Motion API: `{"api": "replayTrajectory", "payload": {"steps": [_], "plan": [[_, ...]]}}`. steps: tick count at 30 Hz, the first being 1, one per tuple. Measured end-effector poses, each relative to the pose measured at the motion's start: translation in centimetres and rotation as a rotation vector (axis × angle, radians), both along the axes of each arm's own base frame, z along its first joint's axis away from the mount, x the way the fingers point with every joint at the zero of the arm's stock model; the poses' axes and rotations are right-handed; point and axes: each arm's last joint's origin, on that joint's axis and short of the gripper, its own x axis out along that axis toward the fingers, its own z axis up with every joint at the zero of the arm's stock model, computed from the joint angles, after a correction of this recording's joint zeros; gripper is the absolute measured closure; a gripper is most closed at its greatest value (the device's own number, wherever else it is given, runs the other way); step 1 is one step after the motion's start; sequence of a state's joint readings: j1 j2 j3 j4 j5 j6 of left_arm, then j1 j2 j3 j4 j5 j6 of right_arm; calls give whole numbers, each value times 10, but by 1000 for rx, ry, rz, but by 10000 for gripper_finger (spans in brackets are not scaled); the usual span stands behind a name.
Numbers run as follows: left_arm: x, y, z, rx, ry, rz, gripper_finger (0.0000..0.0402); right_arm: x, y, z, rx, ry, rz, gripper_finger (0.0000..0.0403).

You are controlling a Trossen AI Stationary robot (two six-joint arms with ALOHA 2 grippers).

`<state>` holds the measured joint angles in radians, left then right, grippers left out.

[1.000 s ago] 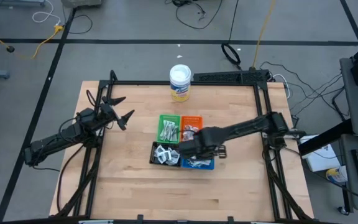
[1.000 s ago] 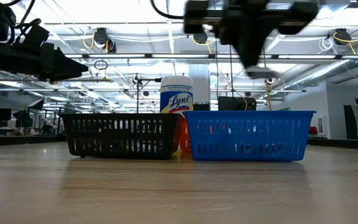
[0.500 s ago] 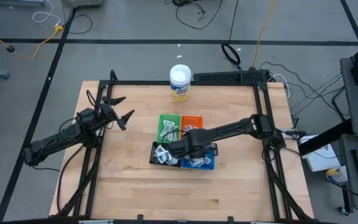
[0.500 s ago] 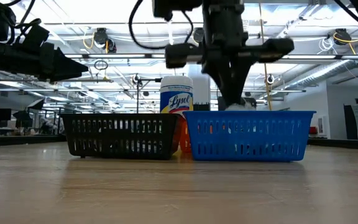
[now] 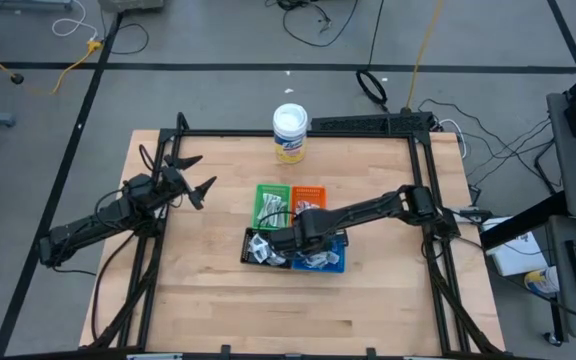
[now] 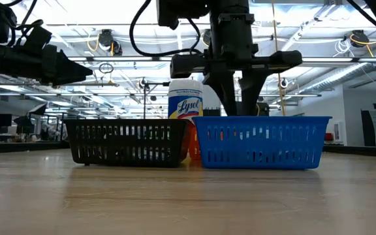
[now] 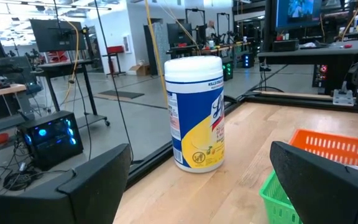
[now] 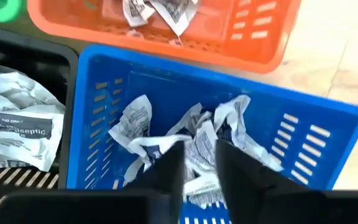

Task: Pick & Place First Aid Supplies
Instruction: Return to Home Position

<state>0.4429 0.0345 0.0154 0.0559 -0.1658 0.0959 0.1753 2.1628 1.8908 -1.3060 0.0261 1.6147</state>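
Right tool (image 5: 286, 244) shifted leftward over crumpled packets (image 8: 194, 134).

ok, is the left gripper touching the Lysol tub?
Apart. The high view shows the left gripper, open, over the left side of the table and the tub standing at its far edge, bare wood between them.

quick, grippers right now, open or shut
left gripper: open, empty.
right gripper: open, holding nothing, above the blue tray.

A wooden table (image 5: 208, 290) carries a white-lidded tub (image 5: 290, 133) and four clustered trays (image 5: 258, 205).
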Motion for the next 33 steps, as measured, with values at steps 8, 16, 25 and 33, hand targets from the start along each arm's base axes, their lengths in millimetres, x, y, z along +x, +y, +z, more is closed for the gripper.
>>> {"api": "replayTrajectory", "payload": {"steps": [8, 16, 25, 33], "plan": [[0, 0, 0, 0, 0, 0, 9, -2, -8, 9, -157, -87, 283, 199], [0, 0, 0, 0, 0, 0, 9, -32, -44, 16, -297, -413, 630, 134], [0, 0, 0, 0, 0, 0, 9, -126, -79, 9, -680, -739, 977, 131], [0, 0, 0, 0, 0, 0, 9, -220, -94, -12, -1001, -879, 1000, 139]]}}
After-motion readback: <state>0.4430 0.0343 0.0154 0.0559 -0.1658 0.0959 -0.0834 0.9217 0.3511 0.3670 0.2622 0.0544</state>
